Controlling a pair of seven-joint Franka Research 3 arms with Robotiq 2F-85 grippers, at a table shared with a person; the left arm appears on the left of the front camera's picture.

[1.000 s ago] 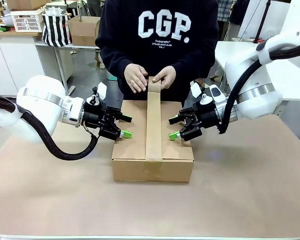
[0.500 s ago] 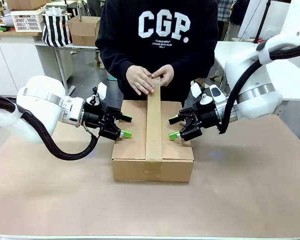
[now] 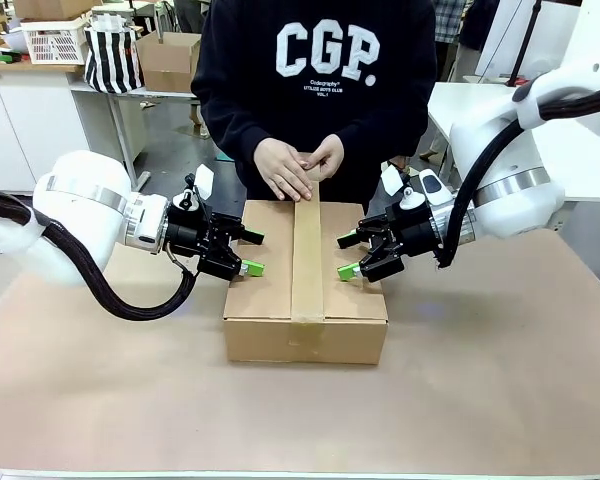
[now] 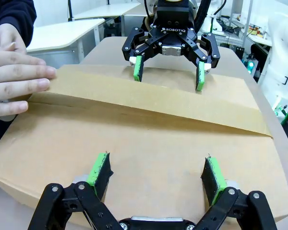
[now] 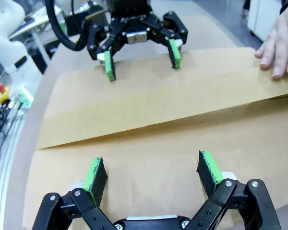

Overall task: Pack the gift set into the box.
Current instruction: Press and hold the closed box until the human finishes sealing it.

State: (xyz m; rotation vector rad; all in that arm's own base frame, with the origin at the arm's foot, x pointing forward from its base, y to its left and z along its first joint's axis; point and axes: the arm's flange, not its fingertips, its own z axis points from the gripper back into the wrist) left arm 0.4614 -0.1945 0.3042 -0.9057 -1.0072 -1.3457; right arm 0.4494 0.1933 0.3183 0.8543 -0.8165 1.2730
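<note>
Since the earlier frames, the person's hands (image 3: 298, 166) are pressing lower: the upright end of the brown tape strip (image 3: 307, 255) is now lower but still held up off the far edge of the box (image 3: 265, 300), where before it was standing higher between the fingers. Both arms are staying where they were.

Box is sitting closed at mid-bench on the brown-paper-covered bench (image 3: 500, 400), flaps shut, with the tape strip running front to back along the centre seam and folding down onto the near face. Gift set is not visible; the closed flaps are hiding whatever lies inside.

Left claw (image 3: 250, 253) is hovering at the box's left edge, jaws spread wide, gripping nothing. In the left wrist view its green pads (image 4: 100, 168) are hanging just over the cardboard top, and I cannot tell whether they are touching it. Right claw (image 3: 348, 255) is mirroring it at the right edge, jaws also wide apart and empty. In the right wrist view its pads (image 5: 95, 173) are sitting just above the top panel, the left claw facing it across the tape.

Person's fingertips (image 4: 19, 81) are lying flat on the tape end at the box's far edge.
</note>
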